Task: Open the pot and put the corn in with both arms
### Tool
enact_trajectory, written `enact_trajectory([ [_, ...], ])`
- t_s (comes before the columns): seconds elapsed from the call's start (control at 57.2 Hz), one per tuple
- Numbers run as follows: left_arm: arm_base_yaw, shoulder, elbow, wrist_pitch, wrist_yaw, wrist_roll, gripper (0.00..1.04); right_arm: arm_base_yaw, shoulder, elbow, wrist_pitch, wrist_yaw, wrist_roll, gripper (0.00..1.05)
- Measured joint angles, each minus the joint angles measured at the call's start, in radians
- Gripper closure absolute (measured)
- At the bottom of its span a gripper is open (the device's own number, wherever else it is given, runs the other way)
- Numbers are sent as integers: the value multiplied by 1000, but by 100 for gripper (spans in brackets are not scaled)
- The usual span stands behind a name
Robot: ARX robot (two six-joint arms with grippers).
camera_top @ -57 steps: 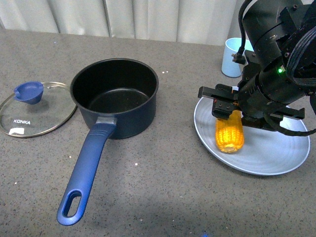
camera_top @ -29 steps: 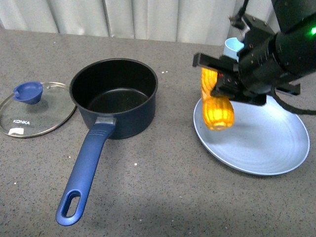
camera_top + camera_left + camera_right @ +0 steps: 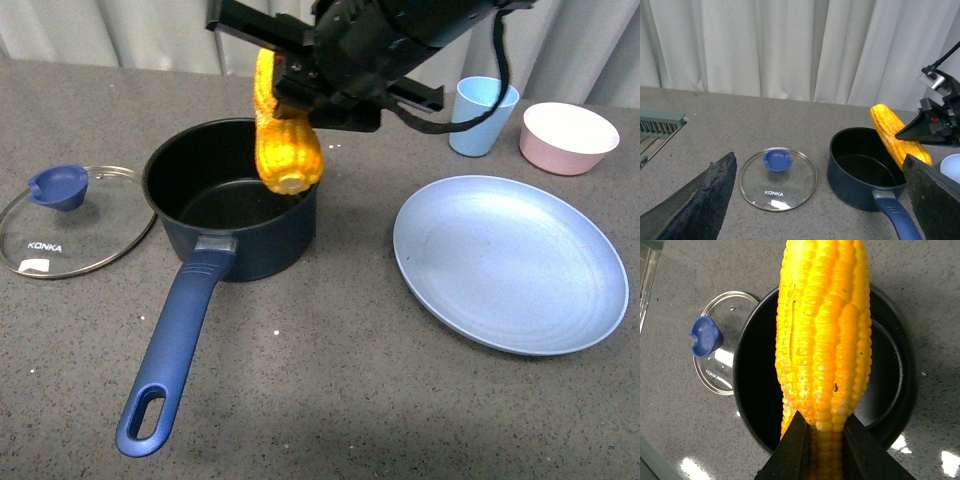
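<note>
The dark navy pot stands open, its long blue handle pointing toward the front edge. Its glass lid with the blue knob lies flat on the table left of it. My right gripper is shut on the yellow corn, which hangs tilted in the air over the pot's right rim. In the right wrist view the corn fills the middle above the black pot interior. My left gripper is open and empty, with the lid and the pot beyond its fingers.
A pale blue plate lies right of the pot. Behind it stand a light blue cup and a pink bowl. A white curtain hangs along the table's far edge.
My right gripper has lifted the corn off the plate and carried it left. It now hangs over the pot's rim. Pot and lid have not moved.
</note>
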Motion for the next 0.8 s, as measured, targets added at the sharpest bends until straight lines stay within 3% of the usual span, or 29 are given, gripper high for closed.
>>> enact_trajectory([
  [0.262, 0, 0, 0, 0, 0, 0, 7, 37, 68, 62, -22, 14, 24, 92],
  [0.402, 0, 0, 0, 0, 0, 0, 7, 39, 78, 64, -18, 23, 32, 59],
  [0.542, 0, 0, 0, 0, 0, 0, 7, 39, 81, 64, -7, 27, 35, 37],
  [0.682, 0, 0, 0, 0, 0, 0, 7, 37, 80, 52, 26, 34, 42, 9],
  [0.805, 0, 0, 0, 0, 0, 0, 7, 31, 56, -5, 77, 53, 46, 10],
])
